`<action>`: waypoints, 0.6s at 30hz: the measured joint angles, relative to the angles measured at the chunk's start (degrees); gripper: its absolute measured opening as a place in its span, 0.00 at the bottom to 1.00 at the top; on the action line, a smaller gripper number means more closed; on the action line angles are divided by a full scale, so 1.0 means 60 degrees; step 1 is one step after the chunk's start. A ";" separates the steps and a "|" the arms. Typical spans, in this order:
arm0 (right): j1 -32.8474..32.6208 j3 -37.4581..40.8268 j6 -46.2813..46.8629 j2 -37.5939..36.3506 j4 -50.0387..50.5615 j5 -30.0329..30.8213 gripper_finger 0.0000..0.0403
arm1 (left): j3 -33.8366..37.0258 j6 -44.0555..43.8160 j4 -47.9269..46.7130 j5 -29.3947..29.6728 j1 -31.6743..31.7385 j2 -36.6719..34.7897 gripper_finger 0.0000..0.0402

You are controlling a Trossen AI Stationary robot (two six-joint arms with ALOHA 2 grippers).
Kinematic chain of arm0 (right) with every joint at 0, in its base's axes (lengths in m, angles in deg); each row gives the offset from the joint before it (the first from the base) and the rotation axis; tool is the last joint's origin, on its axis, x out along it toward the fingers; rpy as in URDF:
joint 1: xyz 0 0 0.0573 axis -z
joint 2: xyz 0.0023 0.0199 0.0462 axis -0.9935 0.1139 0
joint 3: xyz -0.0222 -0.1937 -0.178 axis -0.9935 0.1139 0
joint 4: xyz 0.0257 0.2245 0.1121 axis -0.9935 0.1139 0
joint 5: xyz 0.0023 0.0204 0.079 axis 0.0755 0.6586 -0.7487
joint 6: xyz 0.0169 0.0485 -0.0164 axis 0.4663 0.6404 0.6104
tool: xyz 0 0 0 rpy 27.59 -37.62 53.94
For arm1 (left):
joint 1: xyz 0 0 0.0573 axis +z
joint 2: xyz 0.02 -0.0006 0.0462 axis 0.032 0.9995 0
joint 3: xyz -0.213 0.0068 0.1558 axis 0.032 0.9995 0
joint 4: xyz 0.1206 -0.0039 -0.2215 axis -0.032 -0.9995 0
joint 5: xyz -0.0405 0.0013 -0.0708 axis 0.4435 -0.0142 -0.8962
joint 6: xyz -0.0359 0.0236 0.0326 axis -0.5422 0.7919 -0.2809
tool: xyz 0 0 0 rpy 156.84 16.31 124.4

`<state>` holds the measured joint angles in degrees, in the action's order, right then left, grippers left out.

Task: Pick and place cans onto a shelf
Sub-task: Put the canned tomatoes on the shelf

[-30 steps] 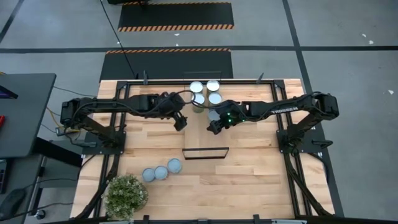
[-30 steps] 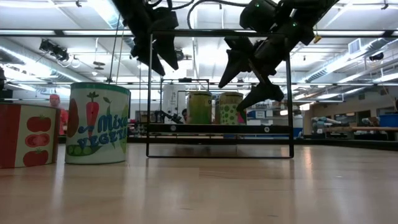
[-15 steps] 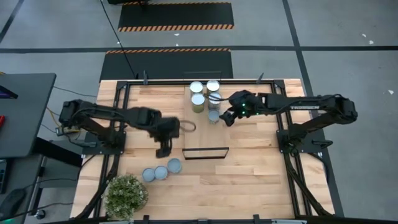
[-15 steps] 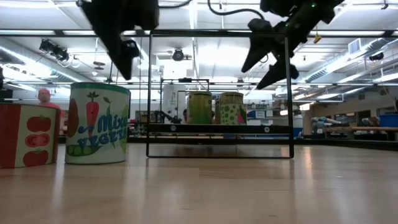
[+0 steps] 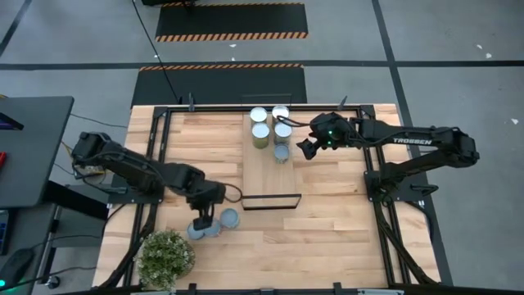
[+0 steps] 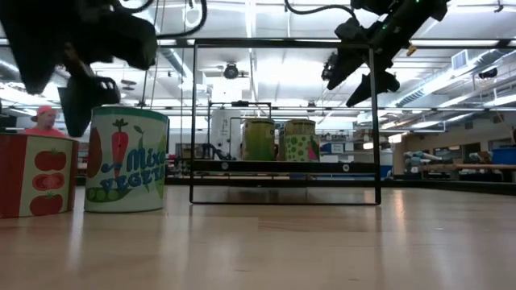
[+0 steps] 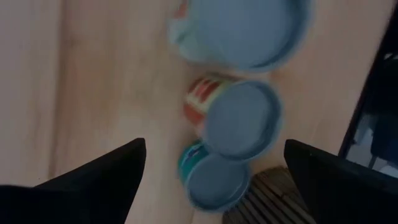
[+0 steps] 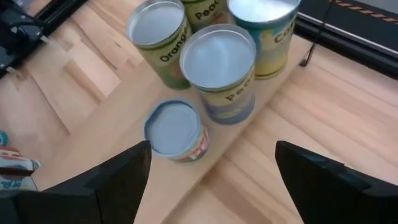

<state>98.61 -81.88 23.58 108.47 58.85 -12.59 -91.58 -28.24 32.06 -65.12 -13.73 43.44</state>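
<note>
Three cans [image 5: 211, 227] stand off the shelf [image 5: 268, 174] beside the plant [image 5: 165, 257]; left gripper [image 5: 202, 220] above, wide open, empty. Rigid, smooth: grip mid-wall. Right gripper [image 5: 304, 148] open, empty.

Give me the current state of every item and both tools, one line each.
Cans on shelf: five, upright, grouped at its far end.
Cans on table: three, upright, in a row near the plant.
Shelf: near half bare.
Left tool: open, empty, over the three cans.
Right tool: open, empty, beside the shelf cans.
</note>
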 joint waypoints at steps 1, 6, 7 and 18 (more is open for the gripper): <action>0.0005 0.0000 -0.0012 0.0039 -0.0048 -0.0013 0.87 | 0.0000 -0.0050 0.0139 0.0097 -0.0191 0.0003 0.96; 0.0005 0.0000 -0.0070 0.0133 -0.0183 -0.0245 0.87 | 0.0022 -0.0018 0.0144 0.0989 -0.1195 0.0024 0.96; 0.0015 0.0004 -0.0097 0.0138 -0.0118 -0.0246 0.87 | 0.0022 -0.0013 0.0132 0.1130 -0.1375 0.0022 0.96; 0.0056 0.0000 -0.0140 0.0175 -0.0365 -0.0239 0.87 | 0.0015 0.0656 0.0341 0.2547 -0.2321 0.0111 0.96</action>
<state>98.94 -81.88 22.74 109.52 56.66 -14.02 -91.49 -24.31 34.11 -49.84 -27.66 44.11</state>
